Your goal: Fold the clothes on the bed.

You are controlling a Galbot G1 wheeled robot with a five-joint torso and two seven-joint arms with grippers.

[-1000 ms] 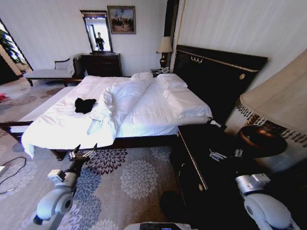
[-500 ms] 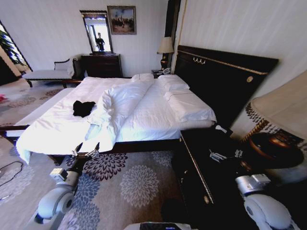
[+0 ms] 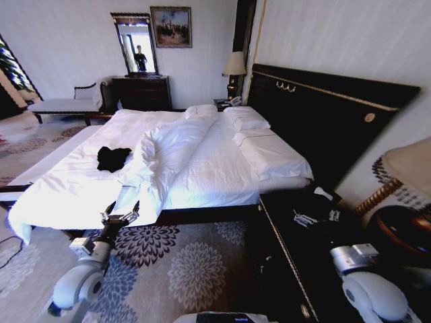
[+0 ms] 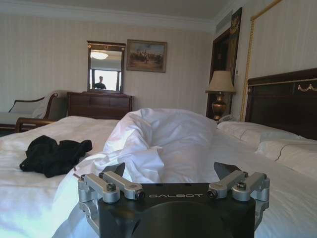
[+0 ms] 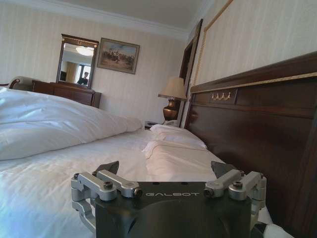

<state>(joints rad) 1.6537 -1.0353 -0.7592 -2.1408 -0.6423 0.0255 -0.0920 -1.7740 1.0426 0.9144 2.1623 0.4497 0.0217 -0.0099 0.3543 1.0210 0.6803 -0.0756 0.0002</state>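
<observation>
- large double bed with white sheets and a tall dark wooden headboard with gold trim (image 3: 222,168) takes up the middle of the scene, headboard on the right, robot standing off the near side edge
- bulky white duvet (image 3: 165,151) is bunched into a long ridge running from the near edge toward the far pillows; probably pushed aside to leave flat sheet on the left half for folding
- white pillows (image 3: 246,120) are stacked at the far right by the headboard, well apart from the garment
- dark wooden nightstand (image 3: 300,242) at near right carries small clutter I can't identify, and a round lamp base; nothing on it touches the task's things
- dark dresser with a mirror above it (image 3: 143,91) stands against the far wall, pale upholstered bench to its left
- small black crumpled T-shirt (image 3: 112,158) lies in a heap on the left half of the bed, just left of the duvet ridge; lettering not visible; unfolded, so task looks not started
- left gripper (image 3: 121,215) is held low at the near bed edge, in front of the duvet's hanging end, aimed at the bed; fingers spread apart, empty, well short of the shirt; reads as an approach pose
- right gripper (image 5: 166,173) is aimed across the right half of the mattress toward the pillows; fingers spread, nothing between them, likely just waiting
</observation>
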